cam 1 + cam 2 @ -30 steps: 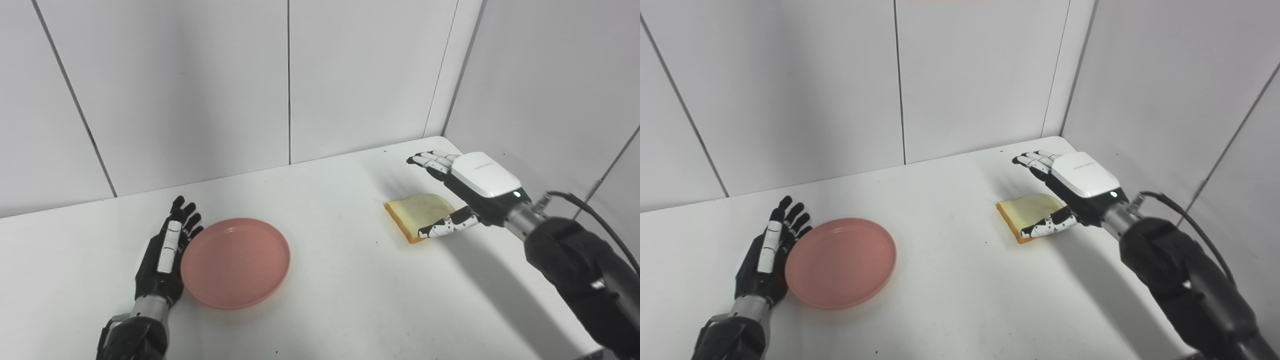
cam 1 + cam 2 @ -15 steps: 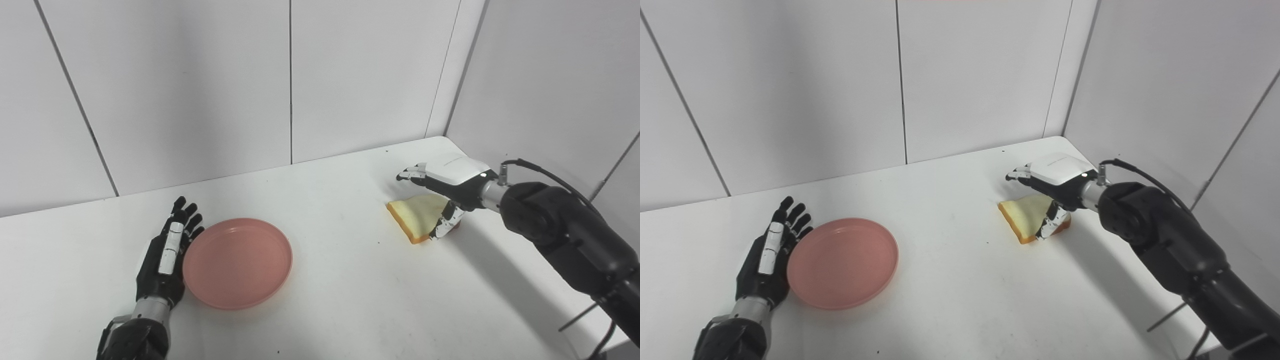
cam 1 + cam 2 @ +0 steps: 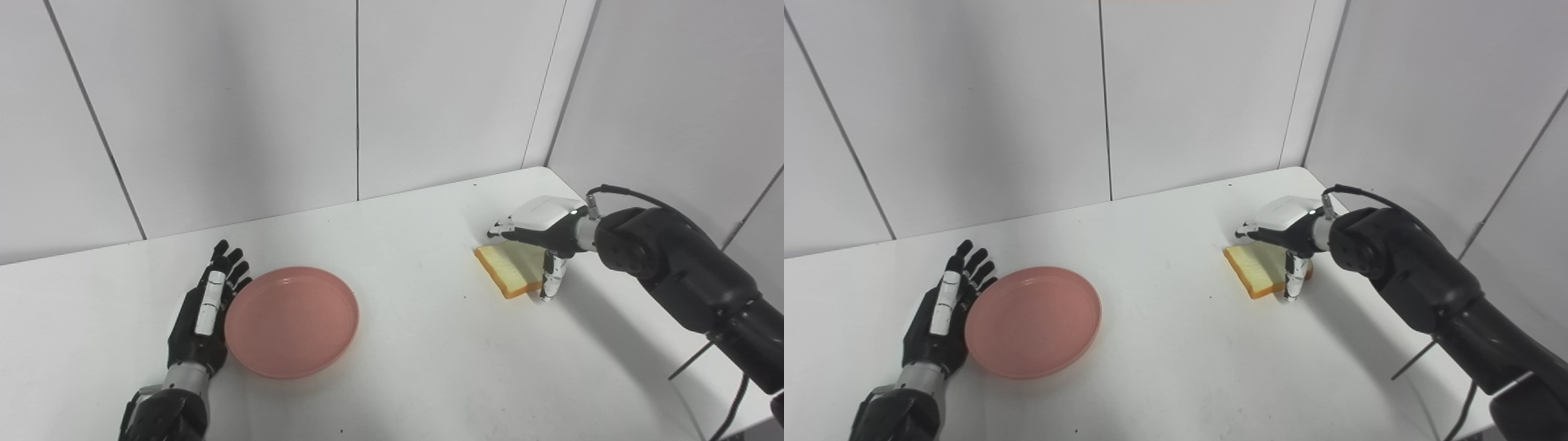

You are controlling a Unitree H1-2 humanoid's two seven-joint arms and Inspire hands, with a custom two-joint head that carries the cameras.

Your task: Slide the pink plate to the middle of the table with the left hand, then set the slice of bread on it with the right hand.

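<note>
The pink plate (image 3: pixel 291 320) lies left of the table's middle. My left hand (image 3: pixel 204 317) rests on edge and open against its left rim, fingers straight and pointing away from me. A slice of bread (image 3: pixel 512 267) with a brown crust lies flat at the right back of the table. My right hand (image 3: pixel 540 228) hovers low over the slice's right part, palm down, fingers stretched left above it and the thumb pointing down to the table beside the slice's near right corner. It is open and the bread is not lifted.
The white table (image 3: pixel 416 343) ends at the wall panels behind and on the right. A black cable (image 3: pixel 625 193) loops over my right wrist. My right forearm (image 3: pixel 686 278) crosses the table's right side.
My right hand has dropped and turned palm-down over the bread, its thumb swinging down beside the slice. Left hand, plate and bread have stayed in place.
</note>
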